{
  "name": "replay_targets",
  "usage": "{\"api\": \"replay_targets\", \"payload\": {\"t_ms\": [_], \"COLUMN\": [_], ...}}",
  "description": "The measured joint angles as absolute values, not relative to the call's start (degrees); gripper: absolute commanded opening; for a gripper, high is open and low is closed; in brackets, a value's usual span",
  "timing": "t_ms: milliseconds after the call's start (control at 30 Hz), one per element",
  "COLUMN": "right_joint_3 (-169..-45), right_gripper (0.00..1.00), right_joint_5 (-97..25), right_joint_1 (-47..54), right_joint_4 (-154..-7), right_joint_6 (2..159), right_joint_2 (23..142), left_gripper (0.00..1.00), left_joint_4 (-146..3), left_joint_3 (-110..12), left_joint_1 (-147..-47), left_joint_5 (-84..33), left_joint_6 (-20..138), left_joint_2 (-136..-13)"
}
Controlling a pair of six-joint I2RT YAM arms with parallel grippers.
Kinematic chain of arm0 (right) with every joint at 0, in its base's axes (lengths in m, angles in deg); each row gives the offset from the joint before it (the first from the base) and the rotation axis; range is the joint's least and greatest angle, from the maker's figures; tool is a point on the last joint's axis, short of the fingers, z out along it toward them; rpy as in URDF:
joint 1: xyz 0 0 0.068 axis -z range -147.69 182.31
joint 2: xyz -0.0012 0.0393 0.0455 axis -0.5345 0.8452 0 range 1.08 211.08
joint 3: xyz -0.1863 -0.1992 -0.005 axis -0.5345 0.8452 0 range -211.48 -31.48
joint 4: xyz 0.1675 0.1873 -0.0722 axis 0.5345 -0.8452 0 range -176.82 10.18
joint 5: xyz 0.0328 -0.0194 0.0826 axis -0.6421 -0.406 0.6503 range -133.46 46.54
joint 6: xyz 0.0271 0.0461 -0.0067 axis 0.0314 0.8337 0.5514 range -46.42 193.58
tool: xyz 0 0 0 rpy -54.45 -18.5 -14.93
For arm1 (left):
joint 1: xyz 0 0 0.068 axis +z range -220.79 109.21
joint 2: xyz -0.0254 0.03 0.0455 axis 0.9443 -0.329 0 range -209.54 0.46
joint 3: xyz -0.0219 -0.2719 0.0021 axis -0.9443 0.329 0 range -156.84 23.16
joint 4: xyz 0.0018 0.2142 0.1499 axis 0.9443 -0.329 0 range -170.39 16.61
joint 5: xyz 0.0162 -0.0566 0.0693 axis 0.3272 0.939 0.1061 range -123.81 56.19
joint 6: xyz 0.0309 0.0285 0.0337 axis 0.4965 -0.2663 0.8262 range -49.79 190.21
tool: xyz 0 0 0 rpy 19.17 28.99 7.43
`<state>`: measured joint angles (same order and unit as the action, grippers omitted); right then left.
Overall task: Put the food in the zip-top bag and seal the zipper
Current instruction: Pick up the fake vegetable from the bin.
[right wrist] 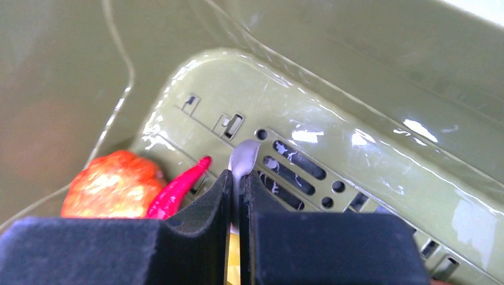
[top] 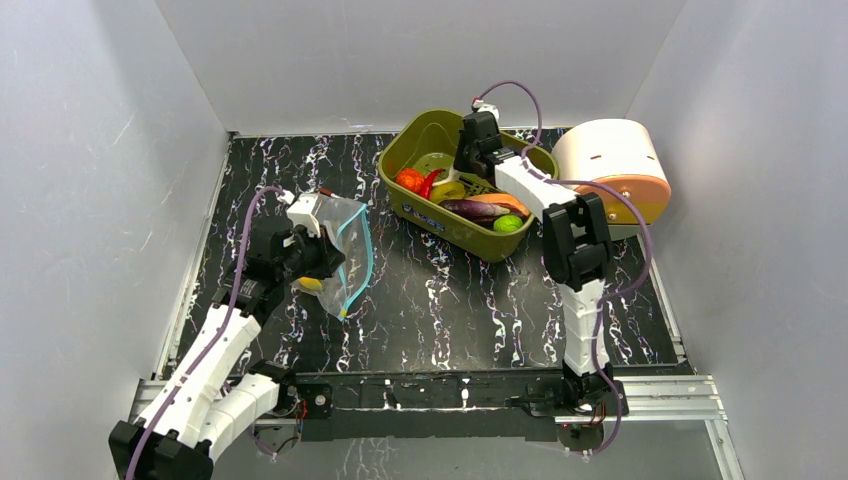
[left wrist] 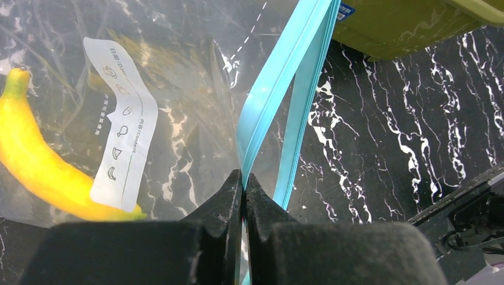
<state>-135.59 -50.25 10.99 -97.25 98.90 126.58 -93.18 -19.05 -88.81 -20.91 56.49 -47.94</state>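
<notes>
top external | zip-top bag (top: 340, 228) on the desk (top: 450, 300), left of the olive tub (top: 400, 150), banana (top: 310, 284) already inside | left jaws clamped on its zipper (left wrist: 273, 89) edge | right jaws inside the tub, pinched together on a white item (right wrist: 242, 157) beside chili (right wrist: 178, 190) and tomato (right wrist: 113, 184) | advice: lift straight up clear of the tub wall; left side holds the mouth open
</notes>
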Motion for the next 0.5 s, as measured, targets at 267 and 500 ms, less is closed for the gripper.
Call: {"api": "replay_targets", "payload": {"t_ms": [267,500], "right_joint_3": [-127.92,-120.88], "right_gripper": [0.0,0.0], "right_joint_5": [-47.89,-46.68], "right_joint_1": [10.99,10.96], "right_joint_4": [-92.66,-90.0], "right_joint_6": [96.71,94.35], "right_joint_2": [115.98,105.55], "left_gripper": [0.0,0.0], "left_joint_4": [-95.52,-98.32], "left_joint_3": [-22.51,-28.17], "left_joint_1": [-88.81,-88.81], "left_joint_5": [-20.93,-20.91], "left_joint_6": [51.55,47.34], "left_joint_2": [-47.96,-50.59]}}
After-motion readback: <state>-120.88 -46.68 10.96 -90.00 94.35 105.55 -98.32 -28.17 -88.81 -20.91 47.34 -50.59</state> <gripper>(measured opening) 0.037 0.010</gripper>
